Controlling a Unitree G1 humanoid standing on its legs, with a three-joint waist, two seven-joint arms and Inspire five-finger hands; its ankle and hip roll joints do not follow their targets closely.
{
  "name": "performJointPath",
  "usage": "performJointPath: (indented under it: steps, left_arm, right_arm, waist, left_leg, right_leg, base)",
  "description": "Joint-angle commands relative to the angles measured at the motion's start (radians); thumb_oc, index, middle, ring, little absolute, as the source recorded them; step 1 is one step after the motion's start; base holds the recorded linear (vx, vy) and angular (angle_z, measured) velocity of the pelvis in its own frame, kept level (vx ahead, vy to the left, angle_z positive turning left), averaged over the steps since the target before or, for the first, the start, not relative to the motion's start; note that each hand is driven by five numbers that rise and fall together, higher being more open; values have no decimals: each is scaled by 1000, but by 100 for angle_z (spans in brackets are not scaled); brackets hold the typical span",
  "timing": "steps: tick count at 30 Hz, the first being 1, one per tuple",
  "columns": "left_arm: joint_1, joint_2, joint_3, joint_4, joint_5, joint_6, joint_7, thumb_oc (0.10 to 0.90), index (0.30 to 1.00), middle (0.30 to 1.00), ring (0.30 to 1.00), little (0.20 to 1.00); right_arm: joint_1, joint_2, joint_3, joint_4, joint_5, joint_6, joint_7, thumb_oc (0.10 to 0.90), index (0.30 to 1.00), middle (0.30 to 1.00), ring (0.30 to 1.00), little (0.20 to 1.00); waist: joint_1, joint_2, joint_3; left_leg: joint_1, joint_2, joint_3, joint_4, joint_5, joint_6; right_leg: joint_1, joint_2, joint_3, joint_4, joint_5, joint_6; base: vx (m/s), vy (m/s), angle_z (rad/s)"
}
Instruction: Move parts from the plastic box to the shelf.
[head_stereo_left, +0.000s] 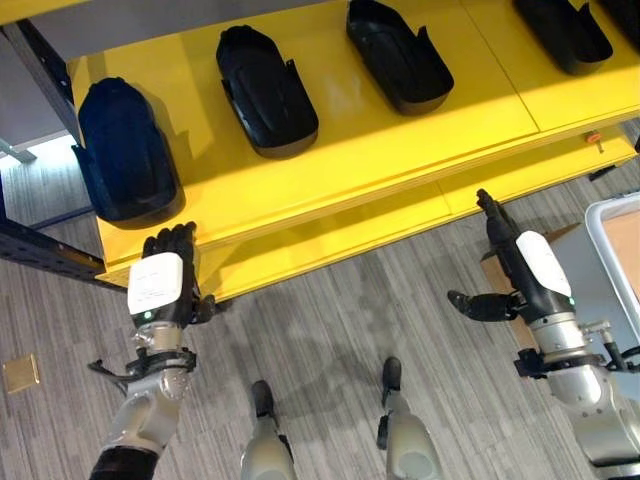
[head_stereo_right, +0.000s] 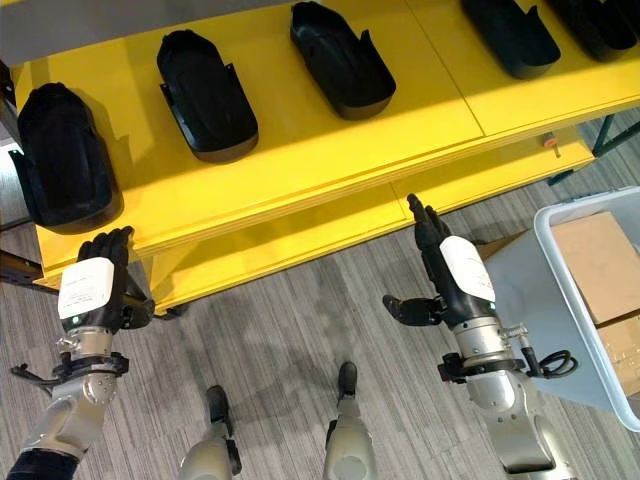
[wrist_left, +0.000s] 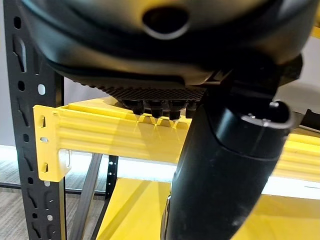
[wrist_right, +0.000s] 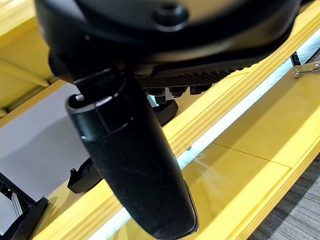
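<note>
Grey wood-grain floor (head_stereo_left: 400, 290) lies near the rack. A small tan square (head_stereo_left: 20, 373) sits on it, near left.

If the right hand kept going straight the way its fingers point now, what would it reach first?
Most likely the front edge of the lower yellow shelf board. The right hand is open, holds nothing, and points up toward it from just short of the edge. Depth is unclear; it might pass between the boards.
</note>
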Motion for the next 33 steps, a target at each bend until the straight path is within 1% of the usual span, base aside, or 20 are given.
performJointPath:
  steps: [1, 18, 33]
  left_arm:
    - [-59, 70, 114, 17, -4, 14, 63, 900, 1000, 1000, 1000, 1000]
    - [-80, 80, 110, 78, -29, 27, 67, 900, 1000, 1000, 1000, 1000]
    - [-90, 98, 139, 106, -49, 46, 74, 900, 1000, 1000, 1000, 1000]
  right_arm:
    - [-91, -28, -44, -84, 15, -52, -58, 900, 1000, 1000, 1000, 1000]
    - [-92, -38, -57, -94, 21, -55, -58, 900, 1000, 1000, 1000, 1000]
    - [-100, -44, -56, -99, 25, -55, -53, 900, 1000, 1000, 1000, 1000]
  waist:
    - [-2, -33, -8]
    - [-9, -41, 12]
    - [-9, -51, 21]
  left_leg:
    - [-47, -38, -34, 130, -90, 66]
    - [-78, -41, -32, 159, -96, 68]
    - [-103, -41, -34, 180, -103, 69]
  right_leg:
    - [-12, 22, -7, 138, -83, -26]
    - [-37, 17, 4, 148, -78, -26]
    - [-53, 12, 13, 155, -75, -27]
  base:
    - [0, 0, 0]
    - [0, 0, 0]
    - [0, 0, 0]
